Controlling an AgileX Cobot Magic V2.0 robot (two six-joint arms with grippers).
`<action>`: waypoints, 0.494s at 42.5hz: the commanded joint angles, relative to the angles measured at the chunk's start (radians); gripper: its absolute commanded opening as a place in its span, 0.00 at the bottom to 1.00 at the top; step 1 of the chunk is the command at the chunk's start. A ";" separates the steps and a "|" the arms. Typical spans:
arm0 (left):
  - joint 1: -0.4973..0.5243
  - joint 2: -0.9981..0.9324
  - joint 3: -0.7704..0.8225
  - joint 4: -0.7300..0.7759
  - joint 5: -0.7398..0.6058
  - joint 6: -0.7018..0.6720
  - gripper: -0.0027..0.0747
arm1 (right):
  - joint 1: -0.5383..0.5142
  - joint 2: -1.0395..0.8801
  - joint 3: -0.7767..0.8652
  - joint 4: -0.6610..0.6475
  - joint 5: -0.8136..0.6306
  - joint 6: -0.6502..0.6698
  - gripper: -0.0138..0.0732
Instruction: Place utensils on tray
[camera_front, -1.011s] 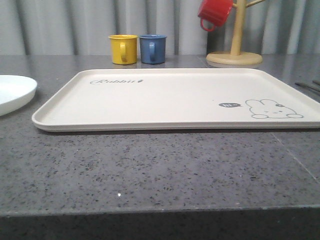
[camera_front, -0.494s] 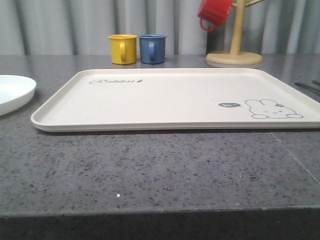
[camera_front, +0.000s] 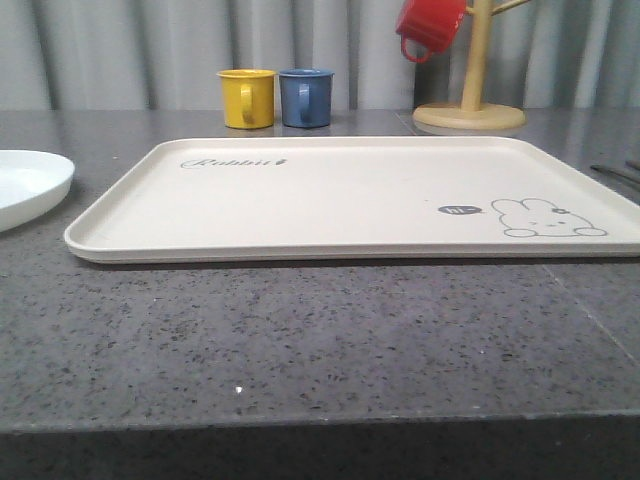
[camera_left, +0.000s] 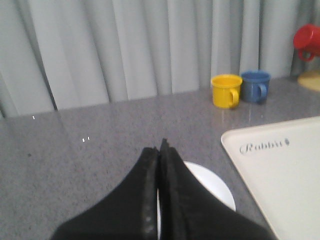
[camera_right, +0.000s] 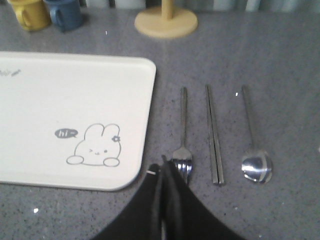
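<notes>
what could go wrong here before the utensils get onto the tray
The right tool is shut just beside the fork, which lies flat on the counter; thin metal may slip or slide instead of lifting. The chopsticks lie close alongside and might get knocked. The tray has a raised rim that could catch a dragged utensil.

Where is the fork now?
In the right wrist view, the fork lies on the counter between the tray and the chopsticks, off the tray.

Grey speckled table (camera_front: 300, 350) bears tray (camera_front: 350, 190), plate (camera_front: 30, 180), fork (camera_right: 183, 135), spoon (camera_right: 254, 145), mugs (camera_front: 275, 97).
</notes>
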 joint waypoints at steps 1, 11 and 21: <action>0.003 0.057 -0.033 -0.012 -0.053 -0.001 0.01 | -0.001 0.065 -0.037 -0.011 -0.041 -0.005 0.09; 0.003 0.135 -0.033 -0.032 -0.056 -0.001 0.01 | -0.001 0.147 -0.037 -0.011 -0.032 -0.005 0.09; 0.003 0.195 -0.033 -0.032 -0.043 -0.001 0.05 | -0.001 0.163 -0.037 -0.011 -0.029 -0.006 0.34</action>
